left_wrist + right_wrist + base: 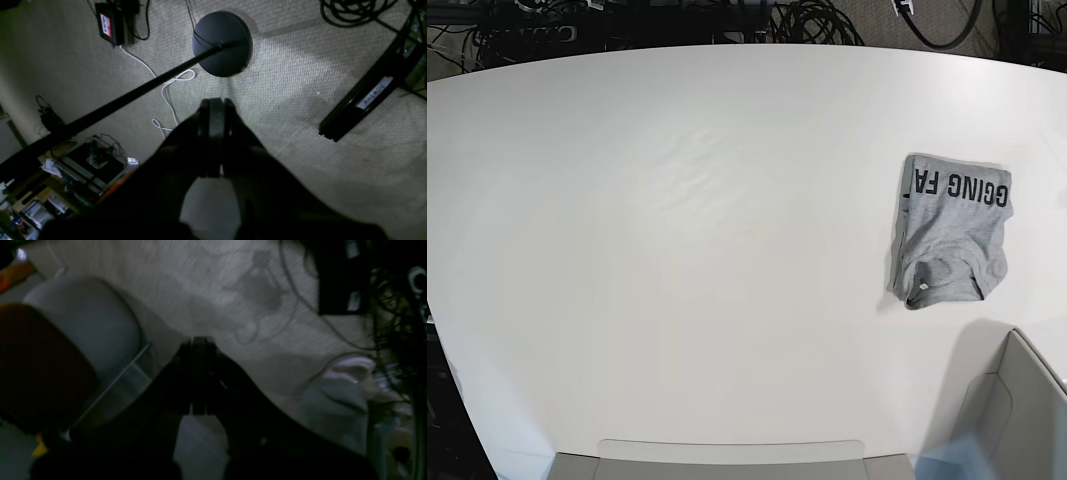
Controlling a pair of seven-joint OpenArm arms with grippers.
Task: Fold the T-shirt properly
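Both grippers are pressed fully shut and hold nothing. The left gripper (215,101), seen from its own wrist camera, hangs over beige carpet (300,100), jaws meeting in a dark seam. At 12 o'clock from it sits one round black stand base (223,43), its pole (133,95) running off toward 8 o'clock. One white cable (166,90) loops across the carpet just left of the jaws, and one black box with a red label (108,23) lies at 11 o'clock. At 3 o'clock, one black bar carries a white tag (375,93).

The right gripper (198,340) is likewise closed over carpet, in a much dimmer picture. A pale rounded shape (86,316) lies at 9 o'clock and a soft grey heap (337,400) at 4 o'clock; neither can be identified.

Only the base view shows the white table (677,250) and the single T-shirt (952,230), and it shows neither gripper. The shirt lies folded into a compact rectangle at about 3 o'clock on the table, near the right edge, lettering along its far edge and collar toward the camera. Black cables (817,20) crowd the floor beyond the far edge.
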